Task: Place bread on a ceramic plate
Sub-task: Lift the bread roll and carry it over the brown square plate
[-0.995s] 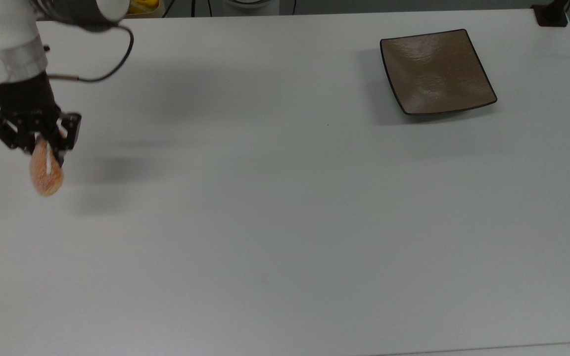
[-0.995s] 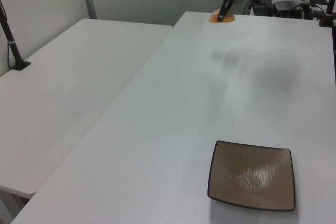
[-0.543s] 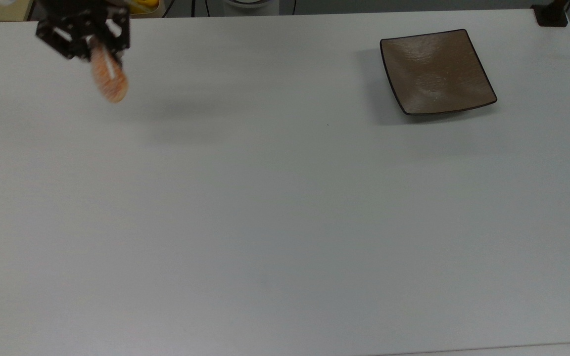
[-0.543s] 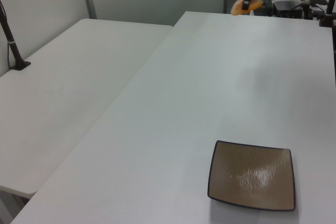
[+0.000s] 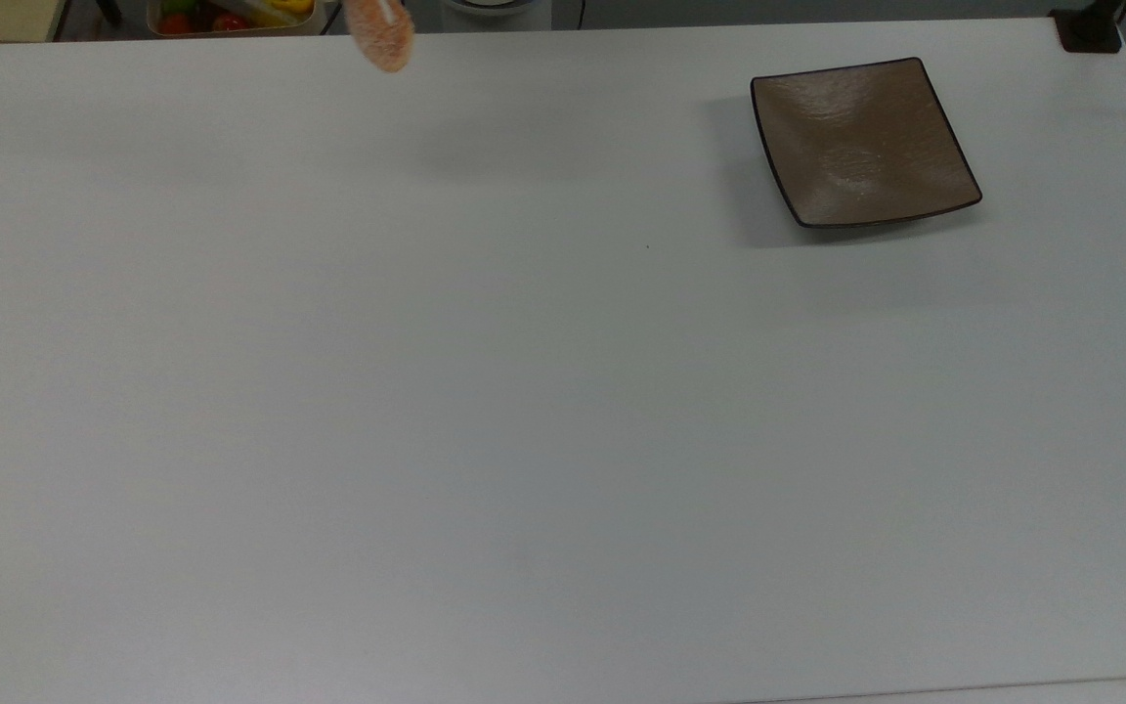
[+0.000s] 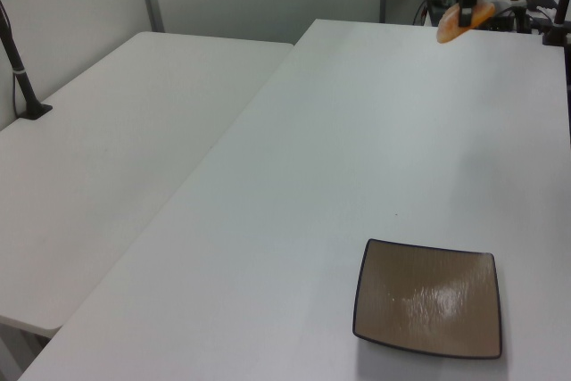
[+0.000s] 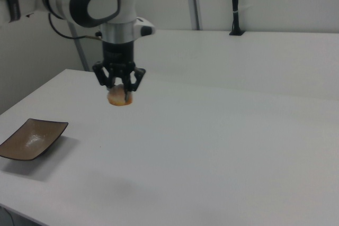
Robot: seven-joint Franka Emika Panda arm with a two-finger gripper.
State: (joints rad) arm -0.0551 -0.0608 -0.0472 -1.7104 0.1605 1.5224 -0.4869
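carrying the bread (image 7: pixel 120 99) high over the surface (image 5: pixel 524 411), you are in mid-transfer: the fingers (image 7: pixel 132 87) are clamped on the bun from both sides, and in the right view it is hanging just under the gripper (image 7: pixel 121 89), well clear of the tabletop. the grip is sitting across the bun's narrow width, which is likely why it is sticking out on both sides of the fingers, somewhat tilted.

in the top view the bread (image 5: pixel 382 34) is showing at the far edge, toward the top view's left of centre, white stripe visible at its upper end. in the left view the bread (image 6: pixel 461 20) is hanging at the far end of the surface, tilted, with the gripper (image 6: pixel 466 8) on it.

the ceramic plate (image 5: pixel 861 142) is lying bare on the surface near the top view's upper right corner, well apart from the bread. in the right view the plate (image 7: pixel 32 138) is sitting low at the right view's left, below and to the side of the load.

judgement: transport is underway and placement is not yet done. the height is probably there to clear the plate's upturned corners on approach. next you are likely needing to travel across toward the plate, lower over its middle, then release. risk: the bun is held at a tilt, so it may land on edge and roll toward the rim.
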